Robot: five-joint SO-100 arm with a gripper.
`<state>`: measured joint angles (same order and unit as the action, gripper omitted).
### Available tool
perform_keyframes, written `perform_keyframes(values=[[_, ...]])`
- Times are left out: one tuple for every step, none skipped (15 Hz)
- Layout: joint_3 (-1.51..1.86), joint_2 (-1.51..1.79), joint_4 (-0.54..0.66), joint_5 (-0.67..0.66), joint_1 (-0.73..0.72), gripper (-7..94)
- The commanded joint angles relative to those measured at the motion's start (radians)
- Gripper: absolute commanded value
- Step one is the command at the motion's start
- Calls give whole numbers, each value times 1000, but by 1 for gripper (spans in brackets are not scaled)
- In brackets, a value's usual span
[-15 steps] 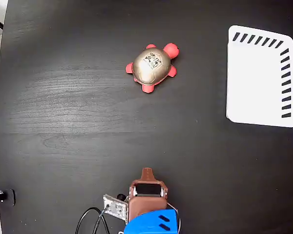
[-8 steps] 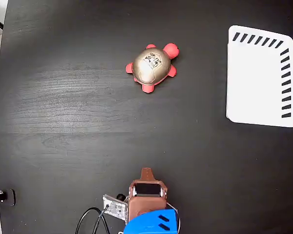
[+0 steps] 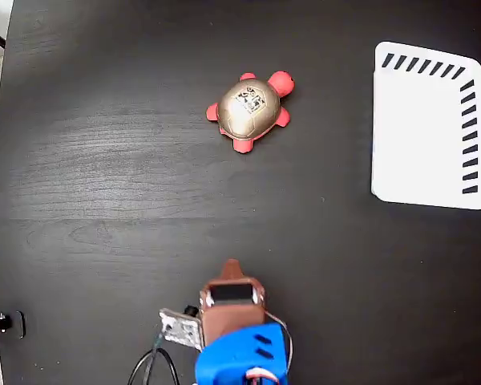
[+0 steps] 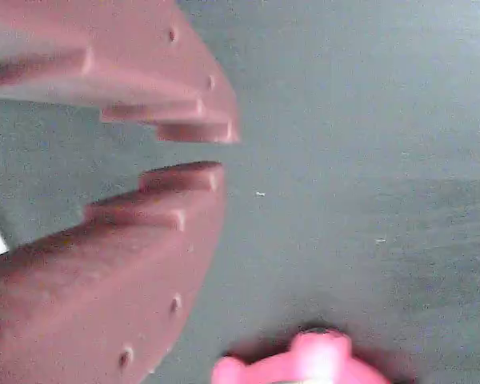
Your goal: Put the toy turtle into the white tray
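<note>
The toy turtle [image 3: 250, 108], gold-bronze shell with red-pink head and legs, lies on the black table at upper centre of the fixed view, head toward the upper right. Only a blurred pink part of the turtle [image 4: 304, 364] shows at the bottom edge of the wrist view. The white tray [image 3: 429, 124] with black slanted slots lies at the right edge, nothing in it. My gripper [image 3: 231, 266], brown-red on a blue arm, is at the bottom centre, well below the turtle. Its fingertips [image 4: 212, 172] almost meet, with nothing between them.
A small circuit board [image 3: 179, 329] and black cables [image 3: 148, 365] hang off the arm's left side. The table's left edge [image 3: 2, 192] runs down the picture, with a small black fitting [image 3: 6, 323] near its lower end.
The arm has shifted a little up and to the left in the fixed view, bringing the gripper tip closer to the turtle. Turtle and tray have not moved.
</note>
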<state>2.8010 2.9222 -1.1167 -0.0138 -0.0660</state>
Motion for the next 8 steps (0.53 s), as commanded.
perform_keyframes(values=[[-201, -239, 51, -35, -5, 0], [-273, -341, 58, -52, 5, 0], [-359, -451, 55, -64, 18, 0], [-454, -563, 54, -72, 41, 0], [-554, -673, 52, -91, 67, 0], [-658, -782, 54, -104, 97, 0], [-755, -884, 46, -133, 121, 0], [-847, -976, 32, -163, 141, 0]])
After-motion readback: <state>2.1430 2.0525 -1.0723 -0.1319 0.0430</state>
